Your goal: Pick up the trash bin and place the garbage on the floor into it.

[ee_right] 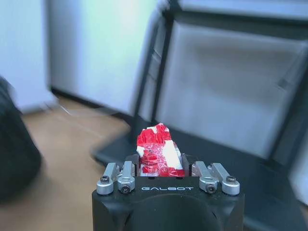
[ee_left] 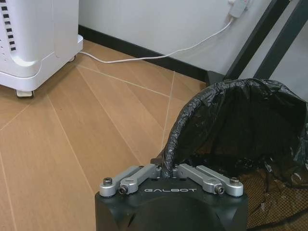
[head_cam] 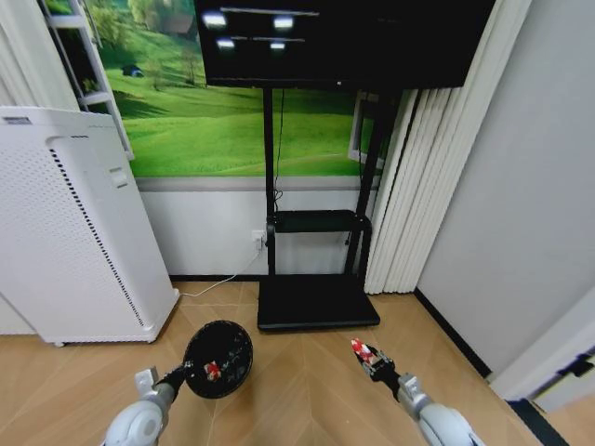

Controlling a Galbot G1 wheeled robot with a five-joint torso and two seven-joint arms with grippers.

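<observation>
Head view, trash bin (head_cam: 219, 358) holding red-white garbage (head_cam: 213, 370)

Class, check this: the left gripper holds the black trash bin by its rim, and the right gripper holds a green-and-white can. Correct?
Not quite. The right gripper holds a red-and-white wrapper, not a can; the right wrist view shows it. The left gripper does hold the trash bin by its rim.

Living room (TV stand (head_cam: 316, 232), curtains (head_cam: 409, 186))
</observation>
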